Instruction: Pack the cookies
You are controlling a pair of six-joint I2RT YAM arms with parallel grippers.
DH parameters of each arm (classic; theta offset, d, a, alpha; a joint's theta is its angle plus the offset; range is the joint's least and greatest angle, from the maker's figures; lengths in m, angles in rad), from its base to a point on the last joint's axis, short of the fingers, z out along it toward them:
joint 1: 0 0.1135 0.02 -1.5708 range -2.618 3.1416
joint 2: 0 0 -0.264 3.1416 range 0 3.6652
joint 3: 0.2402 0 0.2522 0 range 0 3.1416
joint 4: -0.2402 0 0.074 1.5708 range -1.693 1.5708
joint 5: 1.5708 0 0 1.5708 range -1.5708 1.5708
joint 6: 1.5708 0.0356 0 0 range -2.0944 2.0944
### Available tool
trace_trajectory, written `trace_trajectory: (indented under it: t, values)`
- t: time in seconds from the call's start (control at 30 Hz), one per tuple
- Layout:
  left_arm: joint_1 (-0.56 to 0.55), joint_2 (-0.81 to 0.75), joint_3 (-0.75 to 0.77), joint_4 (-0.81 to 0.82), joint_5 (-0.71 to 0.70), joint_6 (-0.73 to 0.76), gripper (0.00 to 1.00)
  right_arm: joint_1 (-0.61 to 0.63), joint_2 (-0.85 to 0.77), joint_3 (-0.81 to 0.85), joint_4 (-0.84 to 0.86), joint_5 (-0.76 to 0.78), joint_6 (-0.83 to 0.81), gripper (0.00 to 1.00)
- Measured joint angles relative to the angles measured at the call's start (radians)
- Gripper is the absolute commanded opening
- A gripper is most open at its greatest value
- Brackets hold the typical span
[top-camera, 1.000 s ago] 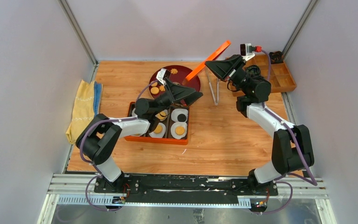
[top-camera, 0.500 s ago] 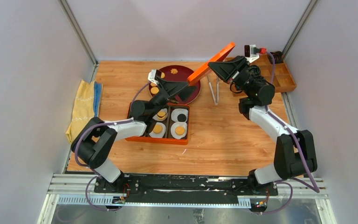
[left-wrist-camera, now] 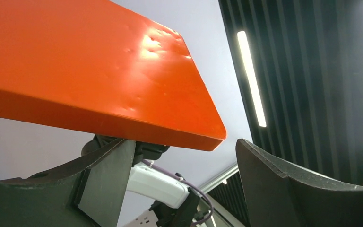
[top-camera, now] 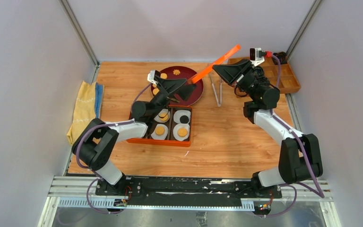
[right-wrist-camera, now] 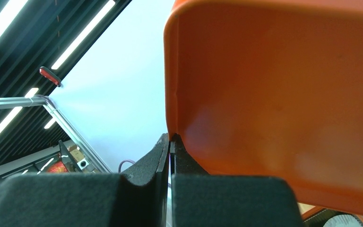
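Note:
Golden cookies (top-camera: 183,132) and one dark cookie (top-camera: 184,117) lie in white paper cups inside the orange box (top-camera: 160,140). More cookies (top-camera: 163,75) rest on the dark red plate (top-camera: 196,92). The orange lid (top-camera: 215,60) hangs tilted in the air, and my right gripper (top-camera: 216,67) is shut on its rim. In the right wrist view that gripper (right-wrist-camera: 171,139) pinches the lid (right-wrist-camera: 283,94) by its edge. My left gripper (top-camera: 189,85) stands open above the plate at the lid's lower end. In its wrist view the lid's corner (left-wrist-camera: 90,71) sits just past the left gripper (left-wrist-camera: 186,140), unclamped.
A yellow cloth (top-camera: 85,109) lies at the left table edge. An orange divided tray (top-camera: 283,78) sits in the back right corner. Metal tongs (top-camera: 216,90) lie on the wood between plate and right arm. Grey walls close in three sides.
My left gripper has risen from over the box toward the lid's lower end and opened a little wider. The right gripper has shifted the lid slightly to the front and right, now seen more edge-on.

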Motion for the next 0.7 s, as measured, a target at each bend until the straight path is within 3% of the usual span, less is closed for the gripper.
trace_trajectory:
  t: [0.27, 0.47, 0.57, 0.7]
  values:
    - [0.0, 0.066, 0.005, 0.003, -0.008, -0.043, 0.85, 0.005, -0.029, -0.04, -0.006, -0.009, -0.004, 0.0]
    - [0.02, 0.208, 0.113, 0.001, -0.005, -0.093, 0.81, 0.02, -0.136, -0.086, -0.006, -0.024, -0.002, 0.0]
    - [0.044, 0.275, 0.183, 0.001, -0.003, -0.124, 0.71, 0.031, -0.196, -0.102, 0.003, -0.041, 0.006, 0.0]
    - [0.079, 0.333, 0.271, -0.004, 0.002, -0.154, 0.41, 0.037, -0.25, -0.159, 0.034, -0.06, 0.029, 0.0]
